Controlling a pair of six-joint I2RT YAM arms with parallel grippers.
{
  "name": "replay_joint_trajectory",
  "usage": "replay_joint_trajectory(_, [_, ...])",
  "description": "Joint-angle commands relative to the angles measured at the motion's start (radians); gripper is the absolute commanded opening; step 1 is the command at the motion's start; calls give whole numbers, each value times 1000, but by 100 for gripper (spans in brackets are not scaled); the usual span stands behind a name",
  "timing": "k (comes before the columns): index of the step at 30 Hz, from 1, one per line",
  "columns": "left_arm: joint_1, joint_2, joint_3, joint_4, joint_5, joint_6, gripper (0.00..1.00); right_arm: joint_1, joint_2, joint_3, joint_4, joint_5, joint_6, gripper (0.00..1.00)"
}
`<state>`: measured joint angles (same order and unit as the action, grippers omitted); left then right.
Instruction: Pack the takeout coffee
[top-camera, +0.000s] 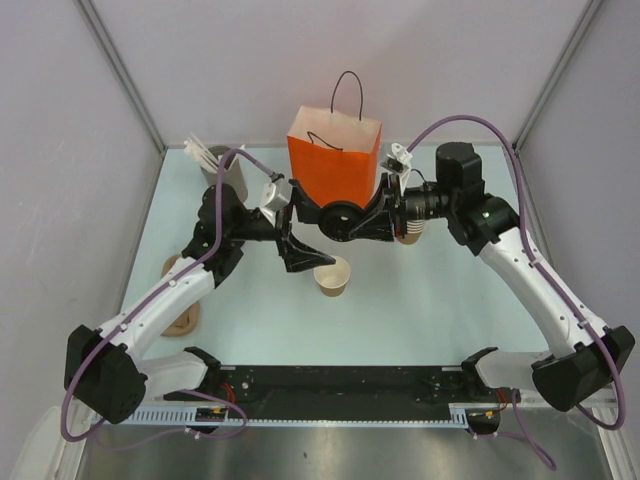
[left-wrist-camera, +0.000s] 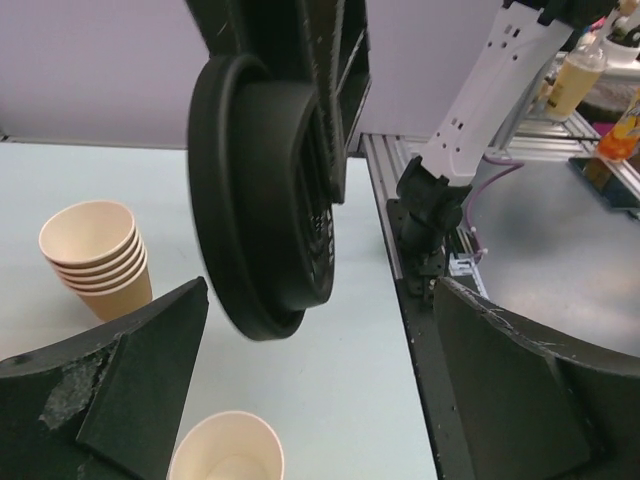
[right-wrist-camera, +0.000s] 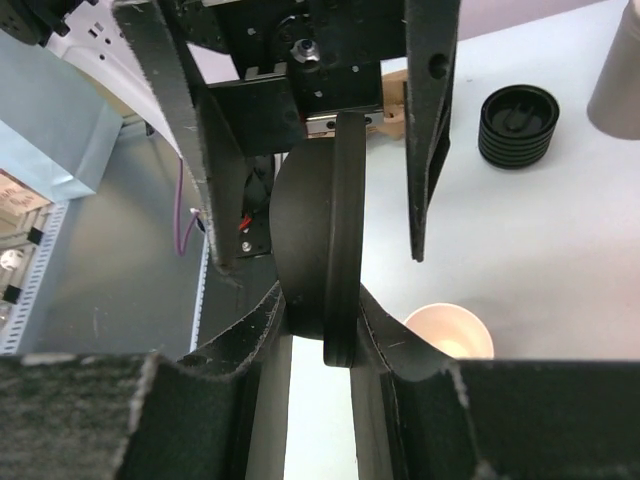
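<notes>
The takeout coffee's tan paper cup (top-camera: 332, 276) stands lidless and upright in the middle of the table, also seen in the left wrist view (left-wrist-camera: 228, 452) and the right wrist view (right-wrist-camera: 450, 330). A round black lid (top-camera: 345, 218) hangs on edge above and behind it, with my right gripper (top-camera: 352, 222) shut on its rim. In the right wrist view both jaws press on the lid (right-wrist-camera: 340, 250), at my right gripper (right-wrist-camera: 322, 308). My left gripper (top-camera: 298, 238) stands open around the lid (left-wrist-camera: 260, 200) without touching it, and the lid hangs between the jaws of my left gripper (left-wrist-camera: 320, 300).
An orange paper bag (top-camera: 335, 160) with a black handle stands open just behind the grippers. A stack of lidless tan cups (left-wrist-camera: 95, 255) sits under my right wrist (top-camera: 410, 233). A stack of black lids (right-wrist-camera: 518, 125) and a grey holder (top-camera: 225, 168) sit at the back left.
</notes>
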<state>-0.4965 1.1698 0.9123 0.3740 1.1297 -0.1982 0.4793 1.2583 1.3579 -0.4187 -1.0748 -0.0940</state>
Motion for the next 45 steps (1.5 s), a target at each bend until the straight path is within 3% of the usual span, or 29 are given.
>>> replay_joint_trajectory(1, [10, -25, -36, 223, 38, -151, 99, -4, 15, -5, 112, -30, 83, 1])
replay_joint_trajectory(6, [9, -15, -35, 259, 42, -182, 95, -5, 29, -14, 141, -31, 89, 1])
replay_joint_trajectory(17, [9, -1, -33, 270, 44, -201, 75, -2, 49, -26, 193, -47, 151, 0])
replay_joint_trajectory(29, [9, 8, -29, 255, 41, -195, 43, 7, 50, -39, 205, -53, 157, 1])
replay_joint_trajectory(34, [9, 5, -21, 220, 36, -176, 23, 8, 38, -42, 175, -33, 117, 5])
replay_joint_trajectory(40, [9, 2, -20, 197, 36, -161, 16, 7, 21, -42, 140, -1, 68, 21])
replay_joint_trajectory(43, [9, 4, -18, 187, 38, -155, 16, 5, 9, -42, 132, 18, 45, 35])
replay_joint_trajectory(44, [9, 2, -15, 181, 38, -147, 16, -1, 4, -42, 127, 33, 39, 47])
replay_joint_trajectory(45, [9, 2, -12, 160, 38, -144, 17, -7, -3, -42, 121, 47, 19, 52])
